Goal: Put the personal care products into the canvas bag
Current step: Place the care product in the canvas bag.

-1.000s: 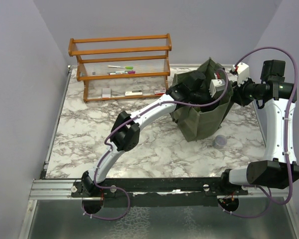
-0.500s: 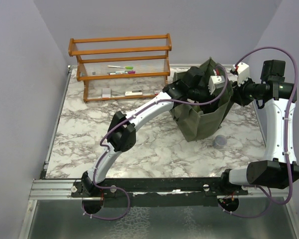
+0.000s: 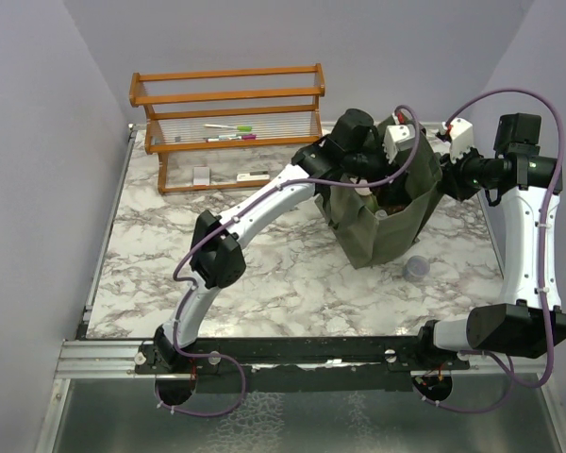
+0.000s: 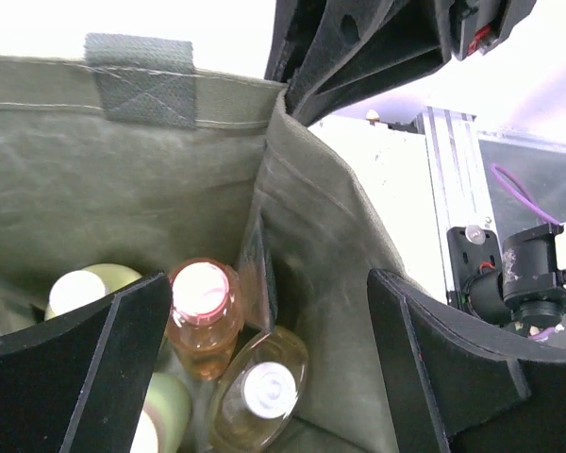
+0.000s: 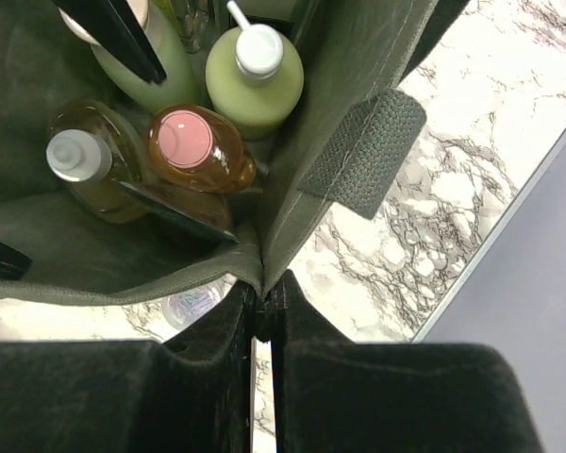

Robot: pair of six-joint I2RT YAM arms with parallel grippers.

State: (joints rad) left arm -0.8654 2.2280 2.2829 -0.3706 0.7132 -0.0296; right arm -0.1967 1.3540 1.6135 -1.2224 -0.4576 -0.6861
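bottles (image 5: 198,142) inside canvas bag (image 3: 382,236), right fingers (image 5: 170,396) tight on its rim

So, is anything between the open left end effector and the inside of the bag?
Nothing visible. The left end effector hangs open over the bag, with bottles inside below it. The right end effector pinches the bag's rim at a corner.
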